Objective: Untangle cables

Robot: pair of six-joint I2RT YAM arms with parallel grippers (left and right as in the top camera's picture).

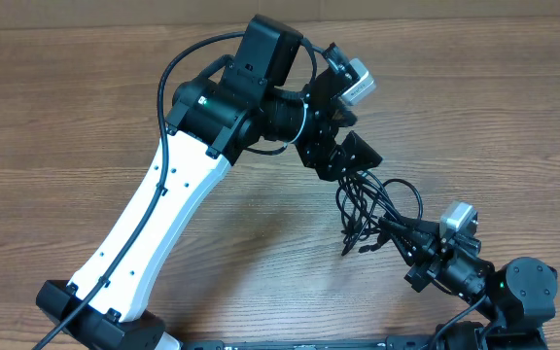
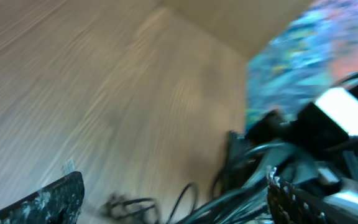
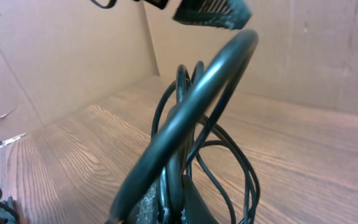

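The cables (image 1: 369, 206) are a bunch of thin black cords with small plugs, hanging in loops between my two grippers over the wooden table (image 1: 474, 107). My left gripper (image 1: 343, 160) sits just above and left of the bunch. In the blurred left wrist view its fingers (image 2: 42, 202) stand wide apart, so the left gripper (image 2: 173, 190) is open, with cables (image 2: 229, 199) lying low between them, closer to the right finger. My right gripper (image 1: 390, 234) grips the bunch from the lower right. In the right wrist view the right gripper (image 3: 179, 208) is shut on cables (image 3: 191, 118) that loop upward.
The left arm's white link (image 1: 154, 224) crosses the table's left half. The right arm's base (image 1: 523, 292) sits at the lower right corner. Cardboard walls (image 3: 291, 50) stand behind the table. A left finger (image 3: 213, 14) shows at the top of the right wrist view.
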